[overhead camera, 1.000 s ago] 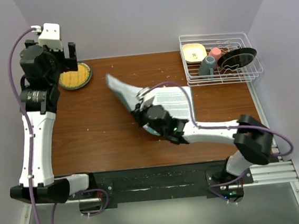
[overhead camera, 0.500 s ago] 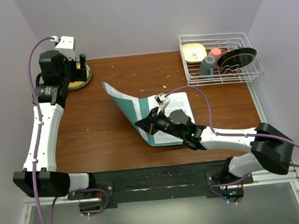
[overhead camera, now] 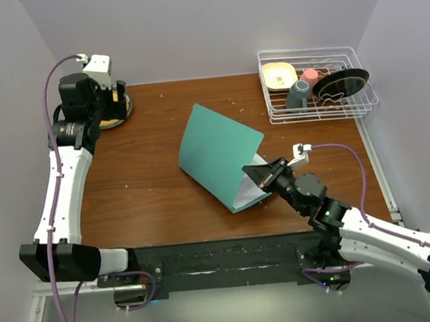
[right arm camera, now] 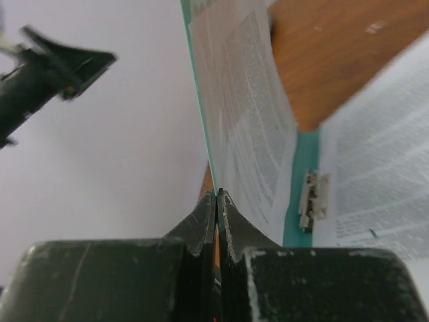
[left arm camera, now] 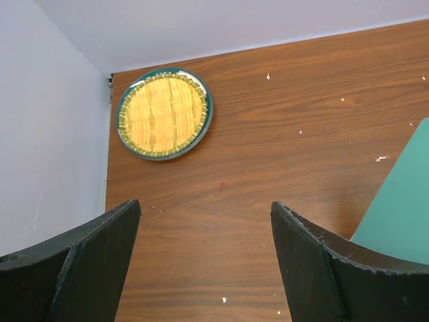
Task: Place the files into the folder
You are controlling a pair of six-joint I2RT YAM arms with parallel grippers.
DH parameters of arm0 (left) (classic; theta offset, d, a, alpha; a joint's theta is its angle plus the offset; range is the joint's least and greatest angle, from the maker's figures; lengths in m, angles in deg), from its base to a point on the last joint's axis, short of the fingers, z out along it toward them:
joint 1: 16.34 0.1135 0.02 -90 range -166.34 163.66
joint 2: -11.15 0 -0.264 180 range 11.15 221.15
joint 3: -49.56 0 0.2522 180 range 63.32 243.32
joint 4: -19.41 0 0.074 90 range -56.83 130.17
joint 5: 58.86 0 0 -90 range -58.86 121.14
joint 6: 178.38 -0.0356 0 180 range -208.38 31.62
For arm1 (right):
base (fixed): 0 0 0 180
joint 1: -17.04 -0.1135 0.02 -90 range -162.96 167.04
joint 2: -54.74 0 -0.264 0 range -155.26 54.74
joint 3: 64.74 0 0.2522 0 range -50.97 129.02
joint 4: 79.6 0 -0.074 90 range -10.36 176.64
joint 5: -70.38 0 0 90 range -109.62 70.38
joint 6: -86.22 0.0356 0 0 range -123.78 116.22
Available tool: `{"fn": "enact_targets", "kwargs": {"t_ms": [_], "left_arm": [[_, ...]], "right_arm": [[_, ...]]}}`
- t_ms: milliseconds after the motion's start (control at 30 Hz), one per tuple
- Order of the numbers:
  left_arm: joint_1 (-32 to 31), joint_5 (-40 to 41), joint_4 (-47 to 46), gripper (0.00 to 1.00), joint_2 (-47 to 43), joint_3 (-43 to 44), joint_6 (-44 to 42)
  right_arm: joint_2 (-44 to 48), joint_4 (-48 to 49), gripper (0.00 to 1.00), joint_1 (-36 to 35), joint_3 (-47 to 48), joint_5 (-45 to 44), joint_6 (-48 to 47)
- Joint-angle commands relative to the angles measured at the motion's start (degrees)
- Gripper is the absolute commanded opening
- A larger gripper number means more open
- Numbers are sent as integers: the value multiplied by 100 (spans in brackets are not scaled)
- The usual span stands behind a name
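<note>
The teal folder (overhead camera: 217,147) lies mid-table with its cover raised and tilted, its plain teal outside facing up. My right gripper (overhead camera: 260,175) is shut on the cover's free edge and holds it up. In the right wrist view the gripper (right arm camera: 216,193) pinches the thin teal edge. A printed sheet (right arm camera: 244,114) lies against the cover's inner face. Another printed sheet (right arm camera: 382,171) lies on the folder's lower half beside a metal clip (right arm camera: 313,199). A white strip of the files (overhead camera: 251,192) shows under the cover. My left gripper (overhead camera: 115,100) is open and empty, high over the far left corner.
A round woven plate with a green rim (overhead camera: 113,119) sits at the far left, also in the left wrist view (left arm camera: 164,113). A white wire dish rack (overhead camera: 316,83) with cups and plates stands at the far right. Crumbs dot the brown table (overhead camera: 148,182).
My right arm has drawn back toward the near right, swinging the folder's cover up and over, so its teal outside now shows. The left arm has come down some way.
</note>
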Motion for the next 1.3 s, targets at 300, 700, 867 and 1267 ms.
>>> {"fn": "enact_targets", "kwargs": {"t_ms": [300, 700, 867, 1267], "left_arm": [[-10, -1226, 911, 76, 584, -159, -508], [-88, -2035, 1483, 55, 628, -1538, -949], [-614, -2123, 1281, 53, 856, -1873, -888], [-1240, -1844, 463, 37, 1629, -2454, -492]], "right_arm": [[-1931, -2387, 54, -28, 1278, -233, 906], [-1829, -5199, 52, -247, 2650, -662, 113], [-1730, -5648, 42, -239, 2544, -311, 149], [-4677, -3198, 0, 341, 4290, -1787, -2161]]}}
